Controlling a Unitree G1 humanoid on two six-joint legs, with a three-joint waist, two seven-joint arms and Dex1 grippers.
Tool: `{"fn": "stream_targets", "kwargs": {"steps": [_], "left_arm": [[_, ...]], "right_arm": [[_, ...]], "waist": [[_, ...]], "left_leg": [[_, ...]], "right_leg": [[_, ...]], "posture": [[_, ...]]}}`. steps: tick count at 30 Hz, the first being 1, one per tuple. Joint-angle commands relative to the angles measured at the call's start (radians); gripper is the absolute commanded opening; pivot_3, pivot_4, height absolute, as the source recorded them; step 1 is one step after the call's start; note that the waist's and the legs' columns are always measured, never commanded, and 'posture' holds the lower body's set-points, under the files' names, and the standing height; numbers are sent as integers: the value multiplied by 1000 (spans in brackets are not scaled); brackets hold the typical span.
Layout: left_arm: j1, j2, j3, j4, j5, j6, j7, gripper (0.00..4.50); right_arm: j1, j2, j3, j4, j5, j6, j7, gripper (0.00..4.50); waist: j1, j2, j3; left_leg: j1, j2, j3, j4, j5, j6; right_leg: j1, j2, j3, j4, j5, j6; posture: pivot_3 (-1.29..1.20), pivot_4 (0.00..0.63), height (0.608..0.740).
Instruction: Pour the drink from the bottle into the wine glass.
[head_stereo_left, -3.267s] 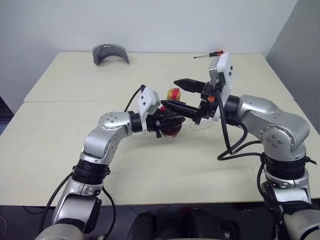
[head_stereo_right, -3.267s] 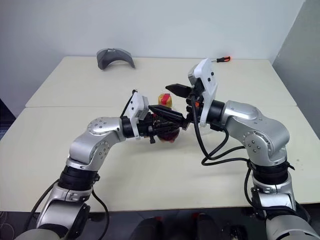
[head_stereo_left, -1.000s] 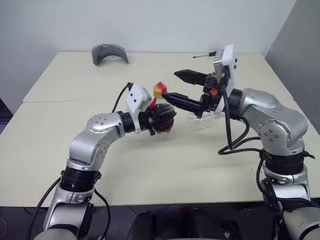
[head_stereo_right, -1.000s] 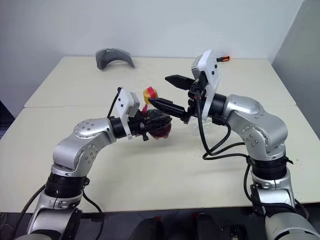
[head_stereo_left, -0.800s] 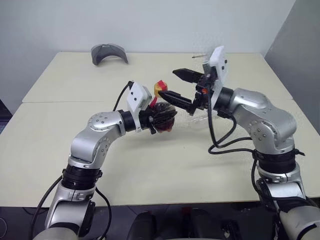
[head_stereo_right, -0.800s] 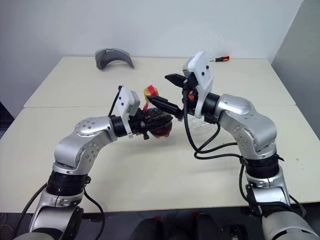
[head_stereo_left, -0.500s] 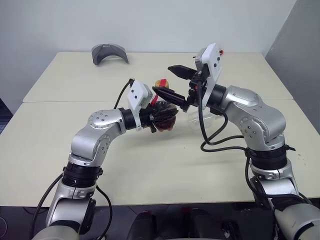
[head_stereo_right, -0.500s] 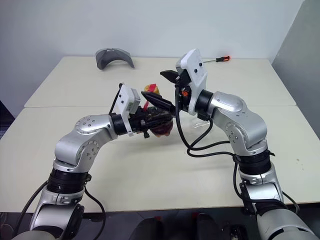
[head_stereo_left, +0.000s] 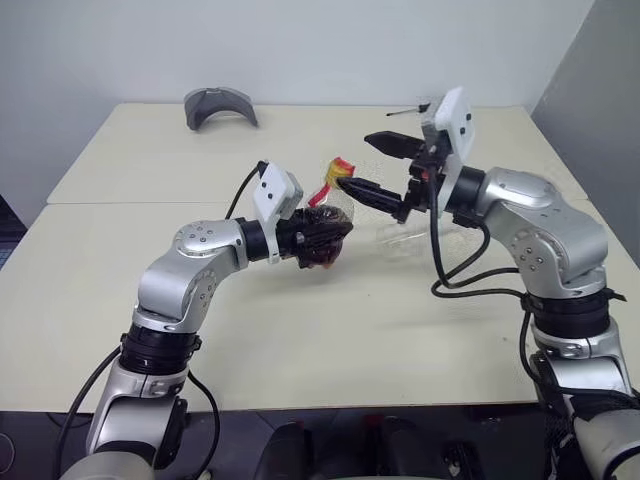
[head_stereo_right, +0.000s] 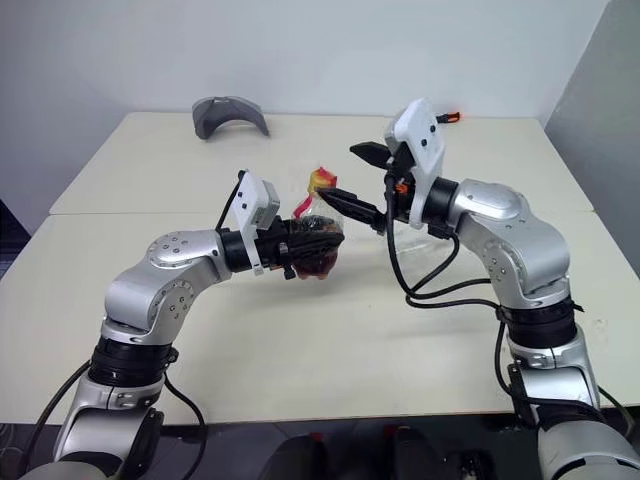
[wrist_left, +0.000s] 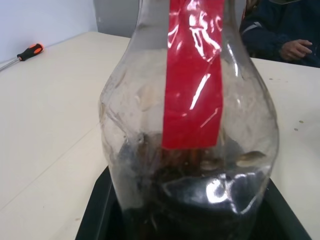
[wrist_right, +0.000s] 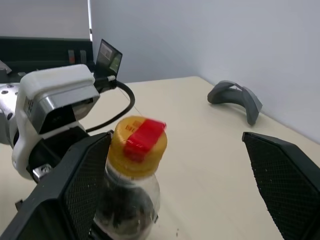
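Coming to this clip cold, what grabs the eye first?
Mid-table, the left pincer holds a small bottle of dark drink, tilted, its yellow cap on. The right pincer stands wide open beside that cap. A grey curved object and a screwdriver lie at the far edge.

Clear bottle (wrist_right: 127, 200): yellow cap, red strip, dark drink (wrist_left: 200, 200); cream table (head_stereo_left: 330, 330); grey headrest-shaped object (head_stereo_left: 219, 105)
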Motion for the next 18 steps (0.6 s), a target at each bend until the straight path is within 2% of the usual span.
{"fn": "stream_targets", "kwargs": {"steps": [1,11,15,18], "left_arm": [[-31,3,32,-49,-25,-31,-19,1734],[-47,2,39,-26,-25,-51,-30,1734],[-34,-4,38,-20,-21,-49,-17,1734],[-35,-18,49,-18,-34,-45,-4,1381]], "right_arm": [[6,-28,-41,-11,-5,6,-5,4466],[58,-98,-70,-35,20,31,45,4466],[55,-87,-69,-47,35,46,36,4466],[44,-73,-62,-48,38,53,28,4500]], "waist": [[0,0,0],[1,0,0],[-1,0,0],[0,0,0]], "left_leg": [[0,0,0,0,0,0],[0,0,0,0,0,0],[0,0,0,0,0,0],[0,0,0,0,0,0]], "right_leg": [[0,0,0,0,0,0],[0,0,0,0,0,0],[0,0,0,0,0,0],[0,0,0,0,0,0]], "posture": [[0,150,740],[0,150,740],[0,150,740],[0,150,740]]}}
